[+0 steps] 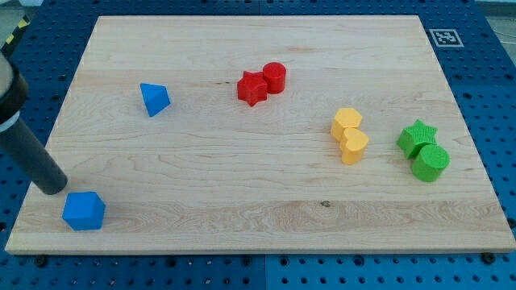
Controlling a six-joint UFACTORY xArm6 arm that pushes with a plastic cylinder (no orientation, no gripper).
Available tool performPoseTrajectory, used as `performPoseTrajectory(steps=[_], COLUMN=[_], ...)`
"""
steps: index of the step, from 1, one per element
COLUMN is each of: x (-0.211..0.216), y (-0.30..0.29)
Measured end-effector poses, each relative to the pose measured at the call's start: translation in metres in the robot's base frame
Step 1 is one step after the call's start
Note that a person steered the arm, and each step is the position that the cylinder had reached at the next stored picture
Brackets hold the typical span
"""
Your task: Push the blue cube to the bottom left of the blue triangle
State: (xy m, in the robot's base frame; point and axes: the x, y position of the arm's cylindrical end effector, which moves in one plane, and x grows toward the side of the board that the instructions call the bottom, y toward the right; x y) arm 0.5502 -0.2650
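The blue cube (84, 211) lies near the board's bottom-left corner. The blue triangle (154, 98) lies up and to the right of it, in the upper-left part of the board. My dark rod comes in from the view's left edge and its tip (55, 188) rests on the board just up and left of the blue cube, close to it; contact cannot be told.
A red star (252, 88) and a red cylinder (274, 77) touch near the top middle. A yellow hexagon (347, 122) and a yellow heart (354, 146) sit at the right, a green star (417, 137) and a green cylinder (430, 163) farther right. The wooden board (258, 217) lies on a blue perforated table.
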Motion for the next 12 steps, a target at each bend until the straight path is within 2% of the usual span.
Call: performPoseTrajectory(steps=[3, 4, 5, 7, 8, 11, 12], x=[0.065, 0.068, 0.048, 0.043, 0.034, -0.014, -0.014], y=[0.015, 0.039, 0.055, 0.055, 0.042, 0.066, 0.059])
